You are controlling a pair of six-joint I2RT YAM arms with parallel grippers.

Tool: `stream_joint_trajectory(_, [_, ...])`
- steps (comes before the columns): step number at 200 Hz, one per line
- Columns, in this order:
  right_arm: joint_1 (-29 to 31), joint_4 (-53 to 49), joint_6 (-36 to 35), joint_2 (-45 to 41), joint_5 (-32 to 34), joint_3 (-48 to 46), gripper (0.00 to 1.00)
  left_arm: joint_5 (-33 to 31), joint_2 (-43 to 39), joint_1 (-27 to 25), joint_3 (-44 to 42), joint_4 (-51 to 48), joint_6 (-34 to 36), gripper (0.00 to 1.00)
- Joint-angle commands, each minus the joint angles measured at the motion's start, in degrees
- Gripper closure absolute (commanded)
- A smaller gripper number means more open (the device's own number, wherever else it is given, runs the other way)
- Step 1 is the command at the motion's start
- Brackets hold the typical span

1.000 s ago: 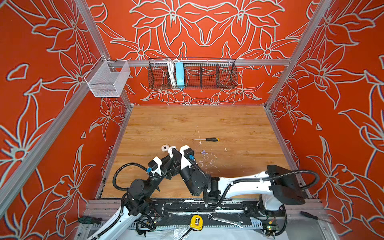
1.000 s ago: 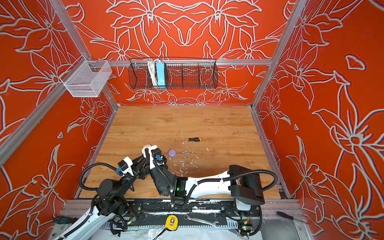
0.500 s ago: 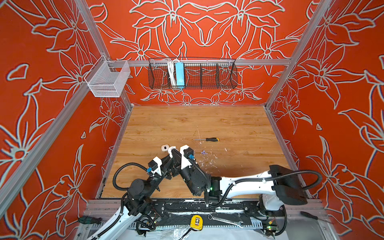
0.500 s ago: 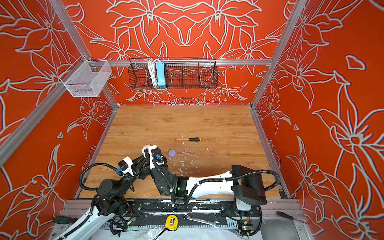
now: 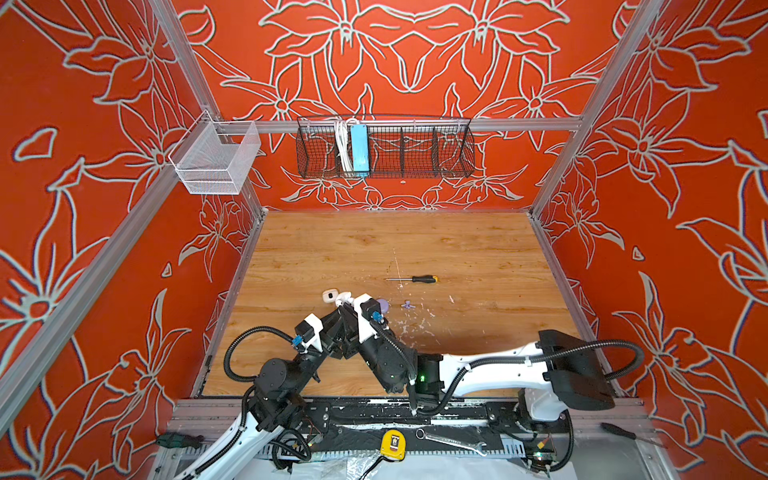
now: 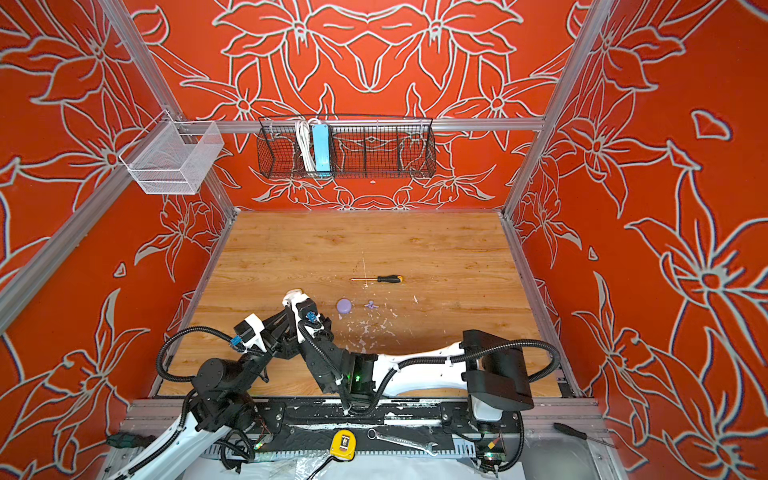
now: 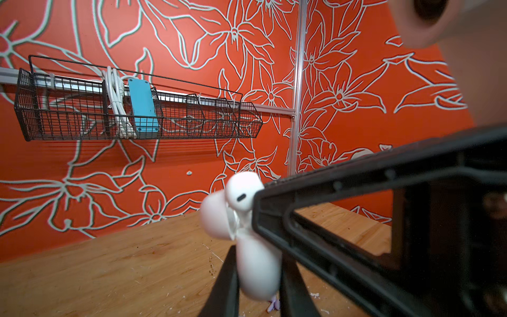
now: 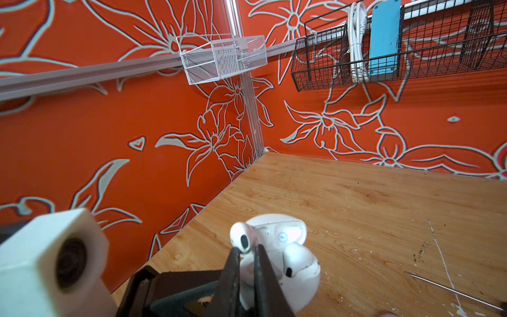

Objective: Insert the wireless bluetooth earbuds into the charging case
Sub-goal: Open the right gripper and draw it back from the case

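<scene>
Left gripper (image 7: 258,260): clamped narrow on the body of the white charging case (image 7: 258,282), one finger on each side
Right gripper (image 8: 247,250): reaches across the middle to the left gripper; fingers pinched tight on the white earbud (image 8: 241,237), only its rounded head showing above the tips
White earbud, position: directly over the open case, beside the case lid (image 8: 286,227); stem hidden between the fingers, so cannot tell if it has entered its socket
Case lid: hinged back, open, inner side facing the right wrist camera
Second white earbud (image 8: 288,270): seated in the case body, head showing
Case, location: left front part of the table (image 5: 374,245), where both grippers meet; whether it rests on the wood cannot be told
Lilac case (image 6: 344,306): round, lying on the table just right of the grippers, apart from them
Lilac earbuds (image 6: 371,305): lying on the wood near the lilac case, to its right and apart from it, among white paint flecks (image 6: 374,328)
Screwdriver (image 5: 415,279): lying flat farther back, shaft pointing left, well apart from both cases
Back wall: black wire basket (image 5: 384,147) with a blue power strip (image 5: 359,149) and a white cable (image 5: 343,145) standing in one compartment
Left wall corner: white mesh basket (image 5: 216,160)
</scene>
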Motion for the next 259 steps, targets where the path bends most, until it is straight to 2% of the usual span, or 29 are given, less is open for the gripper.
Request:
stream_joint_trajectory(1, [0.24,-1.15,0.57,-0.80,1.66,1.38,0.86,0.83,-0.78,0.05,-2.45,2.84,0.53,1.00])
stream_joint_trajectory(71, [0.24,-2.74,0.06,-2.70,2.83,1.19,0.75,0.92,-0.78,0.05,-2.45,2.84,0.71,1.00])
stream_joint_trajectory(126, [0.24,-3.99,-1.33,-4.99,-2.19,1.08,0.52,0.83,-0.78,0.05,-2.53,2.73,0.70,1.00])
stream_joint_trajectory(159, [0.24,-7.63,-1.88,-4.66,-1.75,3.78,0.51,0.83,-0.78,0.05,-2.51,2.69,0.86,1.00])
stream_joint_trajectory(217, [-0.10,-12.87,-1.71,-9.86,5.54,0.61,0.49,-2.08,-0.13,0.05,-1.86,0.51,-0.06,1.00])
stream_joint_trajectory(238, [-1.43,-20.29,2.96,-14.19,7.64,-2.69,0.48,-3.95,1.07,0.05,-0.77,-0.83,-0.91,1.00])
stream_joint_trajectory(259, [-3.57,-28.46,9.61,-19.06,7.30,-6.88,0.48,-8.58,3.06,0.05,0.49,-3.11,-2.39,1.00])
